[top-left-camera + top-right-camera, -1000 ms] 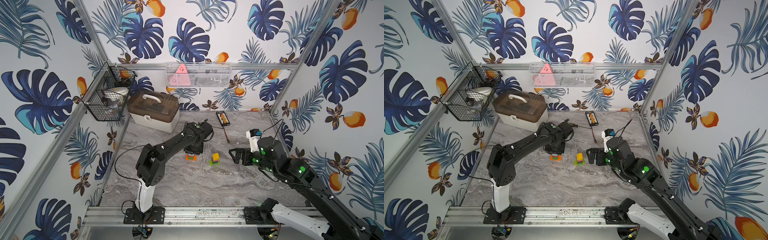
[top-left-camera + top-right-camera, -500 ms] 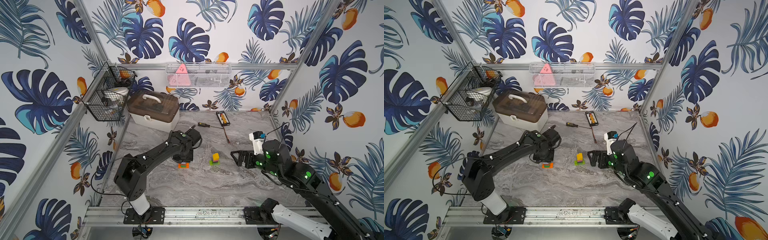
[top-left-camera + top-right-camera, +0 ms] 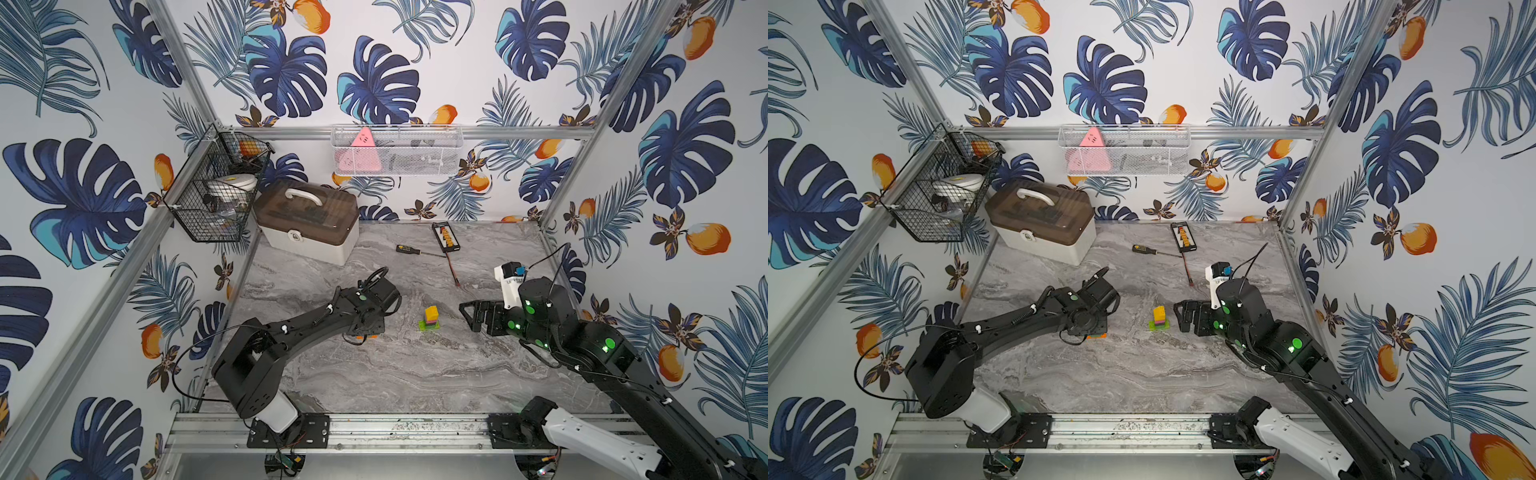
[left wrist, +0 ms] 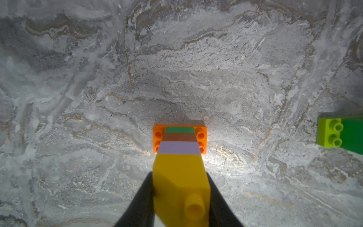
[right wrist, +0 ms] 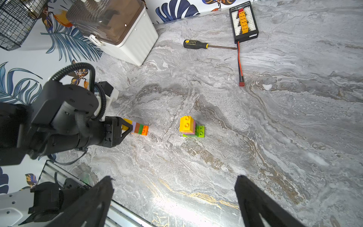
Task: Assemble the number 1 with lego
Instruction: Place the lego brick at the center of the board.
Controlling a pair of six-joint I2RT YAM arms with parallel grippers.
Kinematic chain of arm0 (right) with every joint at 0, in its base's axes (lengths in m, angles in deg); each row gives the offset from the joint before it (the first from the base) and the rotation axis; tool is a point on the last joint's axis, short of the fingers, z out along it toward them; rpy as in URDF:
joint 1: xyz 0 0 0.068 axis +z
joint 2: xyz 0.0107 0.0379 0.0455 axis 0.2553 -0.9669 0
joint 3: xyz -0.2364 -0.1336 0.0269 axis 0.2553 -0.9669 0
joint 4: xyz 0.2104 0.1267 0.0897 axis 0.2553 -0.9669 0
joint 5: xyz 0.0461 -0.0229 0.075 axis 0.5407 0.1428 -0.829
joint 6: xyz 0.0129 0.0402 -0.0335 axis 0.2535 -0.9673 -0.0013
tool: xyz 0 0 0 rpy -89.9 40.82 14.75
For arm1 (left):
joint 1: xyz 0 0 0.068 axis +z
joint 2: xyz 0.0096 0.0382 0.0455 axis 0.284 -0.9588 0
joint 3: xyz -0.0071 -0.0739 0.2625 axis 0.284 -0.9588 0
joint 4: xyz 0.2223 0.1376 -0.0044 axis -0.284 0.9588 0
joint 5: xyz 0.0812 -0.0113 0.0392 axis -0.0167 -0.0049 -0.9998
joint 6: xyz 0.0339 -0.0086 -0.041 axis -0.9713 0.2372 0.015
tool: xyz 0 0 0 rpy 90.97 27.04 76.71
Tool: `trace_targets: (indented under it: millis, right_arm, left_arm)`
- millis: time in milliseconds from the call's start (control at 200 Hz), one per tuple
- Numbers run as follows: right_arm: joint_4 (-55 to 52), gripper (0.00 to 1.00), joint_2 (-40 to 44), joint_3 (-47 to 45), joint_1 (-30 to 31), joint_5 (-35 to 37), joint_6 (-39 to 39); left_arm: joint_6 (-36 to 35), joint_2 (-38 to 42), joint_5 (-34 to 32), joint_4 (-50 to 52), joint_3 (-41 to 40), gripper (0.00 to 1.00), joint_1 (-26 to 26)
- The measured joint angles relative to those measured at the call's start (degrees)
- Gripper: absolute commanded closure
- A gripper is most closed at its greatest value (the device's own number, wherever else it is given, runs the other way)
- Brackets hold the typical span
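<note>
Right wrist: two lego stacks, orange-based stack [image 5: 140, 128] in left hand [image 5: 127, 125], lime-based stack [image 5: 188, 123] loose; right hand [image 5: 174, 180] wide.

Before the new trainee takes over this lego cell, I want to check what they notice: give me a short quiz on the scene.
1. True or false: the right hand is shut on a brick.
2. The left hand pinches which? A orange brick, B yellow brick, C lilac brick.
3. In the standing stack, what colour is the second brick from the top?
Key: 1 false, it is open and empty. 2 B. 3 pink.
</note>
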Motion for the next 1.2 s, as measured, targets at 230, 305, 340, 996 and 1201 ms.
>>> trace_targets:
  millis: [230, 305, 340, 996, 1201]
  right_arm:
    - [-0.5, 0.0, -0.3, 0.5, 0.0, 0.9, 0.8]
    - [-0.8, 0.0, -0.5, 0.9, 0.0, 1.1, 0.9]
    - [-0.8, 0.0, -0.6, 1.0, 0.0, 1.1, 1.1]
    - [1.5, 0.0, -3.6, -2.8, 0.2, -4.5, 2.0]
    - [5.2, 0.0, -16.3, -2.3, 9.5, -6.3, -4.7]
  left_arm:
    - [3.0, 0.2, -4.7, -7.2, -3.5, 1.0, -1.8]
    - [3.3, 0.0, -5.5, -8.5, -3.8, 1.0, -1.8]
    - [3.5, 0.1, -5.7, -8.8, -3.9, 0.94, -1.8]
    - [4.0, 10.5, -2.2, -0.1, 2.2, 0.01, -1.9]
    - [4.5, 33.2, -5.8, 8.1, 0.8, 0.01, 0.9]
